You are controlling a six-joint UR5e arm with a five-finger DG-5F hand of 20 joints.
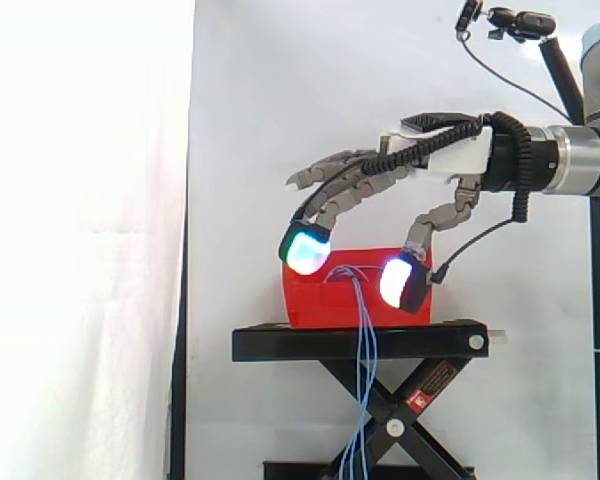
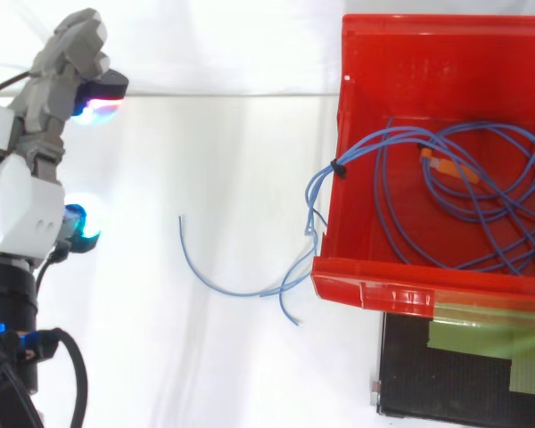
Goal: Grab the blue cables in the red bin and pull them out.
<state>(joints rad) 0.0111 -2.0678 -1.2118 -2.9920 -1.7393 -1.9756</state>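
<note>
The red bin [image 2: 366, 291] stands on a black stand [image 1: 360, 342]. Blue cables [image 2: 468, 223] lie coiled inside it, with an orange plug [image 2: 446, 168] among them. A bundle of strands [image 1: 364, 360] spills over the bin's wall and hangs down past the stand; in the top view these loose ends [image 2: 223, 285] trail out to the left of the bin. The hand [image 1: 450, 155] comes in from the right, open, with fingers spread and gently bent and nothing between them. Its glowing pads [image 1: 305, 250] hang at the level of the bin's rim. From above, the hand [image 2: 22, 192] is well left of the bin and apart from the cables.
The black stand is a scissor lift [image 1: 390, 425] before a white curtain. A green taped patch [image 2: 490, 334] shows on the stand's top beside the bin. A camera on a dark pole [image 1: 525, 22] stands at the upper right.
</note>
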